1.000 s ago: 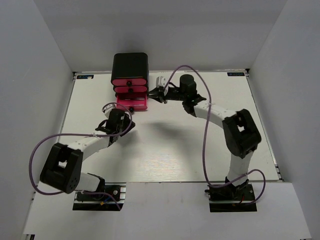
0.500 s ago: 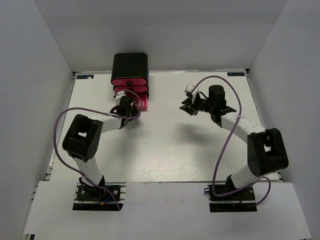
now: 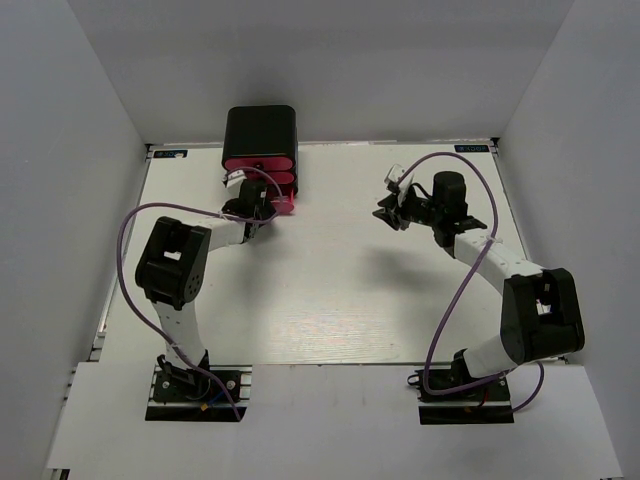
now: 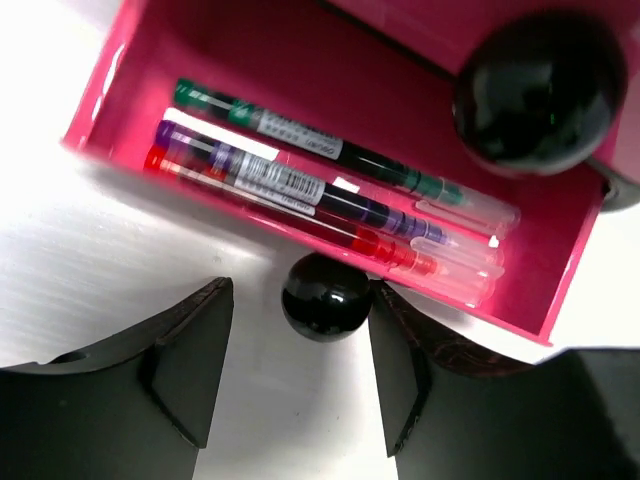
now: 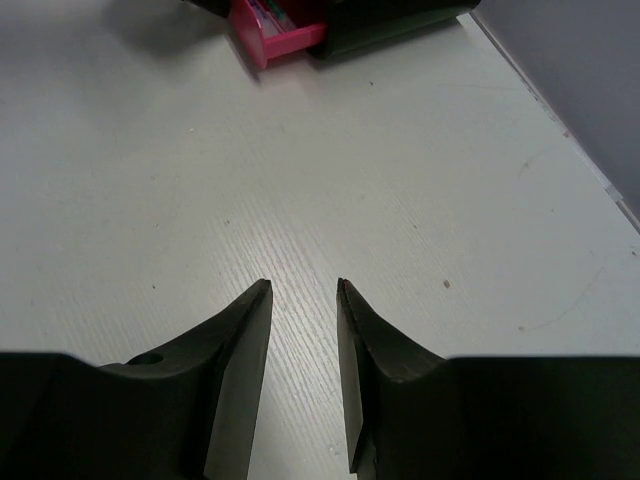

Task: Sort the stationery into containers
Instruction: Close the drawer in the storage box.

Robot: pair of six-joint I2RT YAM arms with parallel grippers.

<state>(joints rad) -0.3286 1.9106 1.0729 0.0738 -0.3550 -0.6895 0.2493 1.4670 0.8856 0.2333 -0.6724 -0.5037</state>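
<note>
The container is a black rounded box (image 3: 260,130) with pink drawers at the table's back. Its bottom drawer (image 4: 180,60) stands pulled out and holds three pens lying side by side: a green one (image 4: 330,150), a purple one (image 4: 345,205) and a red one (image 4: 385,250). My left gripper (image 4: 300,290) (image 3: 258,206) is open astride that drawer's black knob (image 4: 325,297); the right finger touches the knob, the left finger stands apart. My right gripper (image 5: 305,284) (image 3: 386,214) hangs open over bare table, right of the box, with nothing in it.
A second black knob (image 4: 535,90) of the drawer above sticks out over the open drawer. White walls close in the table (image 3: 330,290) on three sides. In the right wrist view the box (image 5: 390,20) and open drawer (image 5: 275,35) lie far ahead.
The left arm has swung in and brought its gripper up to the bottom drawer's knob. The right arm has pulled away from the box to the right, its jaws now wider apart.
</note>
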